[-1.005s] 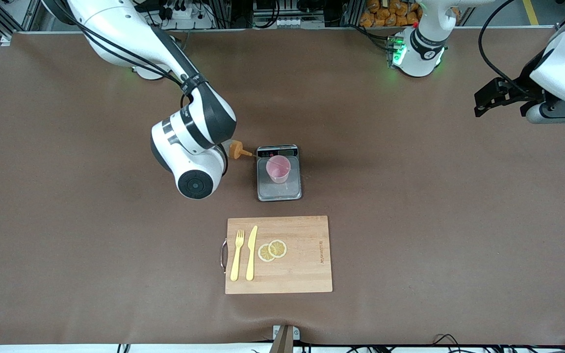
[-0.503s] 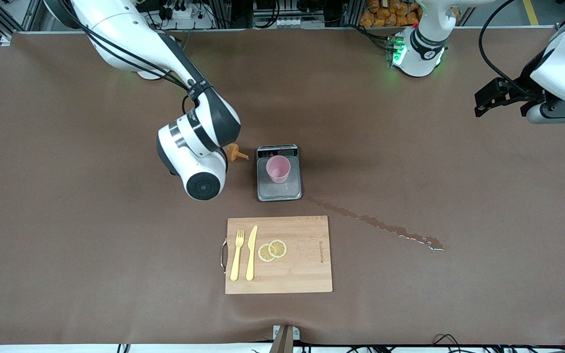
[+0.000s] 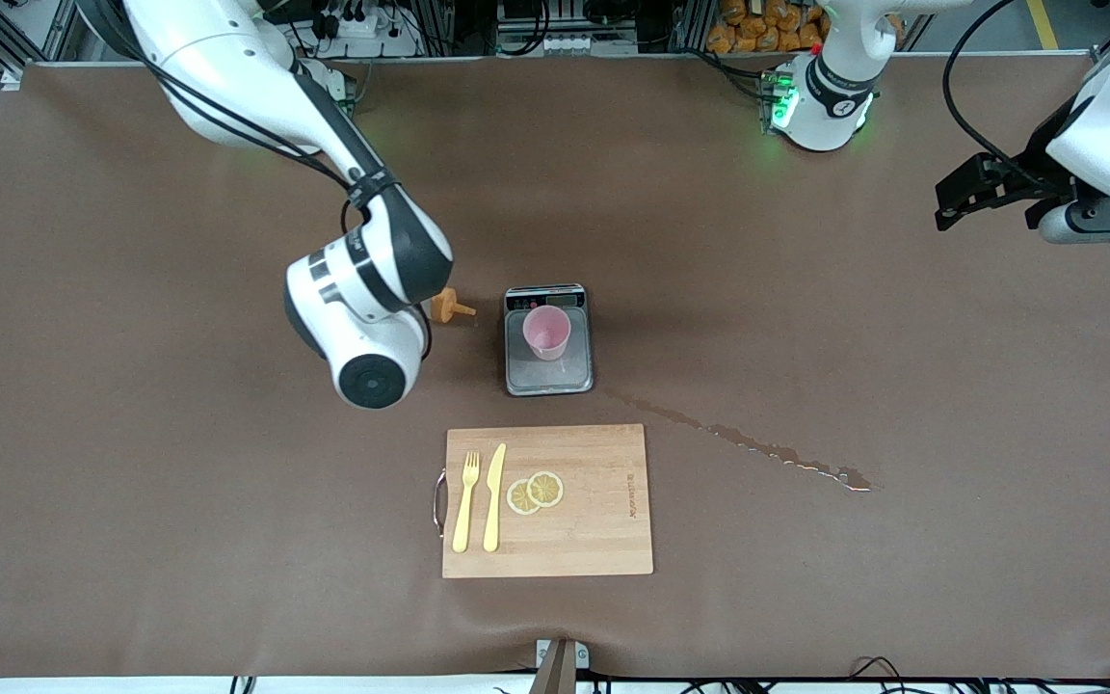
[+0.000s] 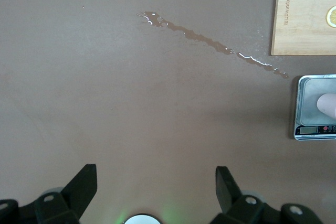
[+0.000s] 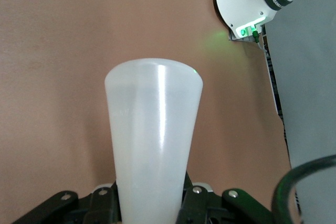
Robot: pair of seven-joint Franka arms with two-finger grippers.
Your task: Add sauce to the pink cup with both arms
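Only unreadable print on board (image 3: 547, 501); spill (image 3: 757, 445) beside scale (image 3: 548, 371). Right gripper (image 5: 149, 203) clamps bottle (image 5: 153, 140) near cup (image 3: 546, 333); left gripper (image 4: 156, 184) waits, spread wide, holding nothing.

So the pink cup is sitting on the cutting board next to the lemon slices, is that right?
Not quite. The front view shows the pink cup standing on the grey scale, farther from the camera than the cutting board. The lemon slices are on the board.

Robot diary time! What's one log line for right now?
right gripper: shut on squeeze bottle | left gripper: open, waiting | pink cup: on scale | spill: on table
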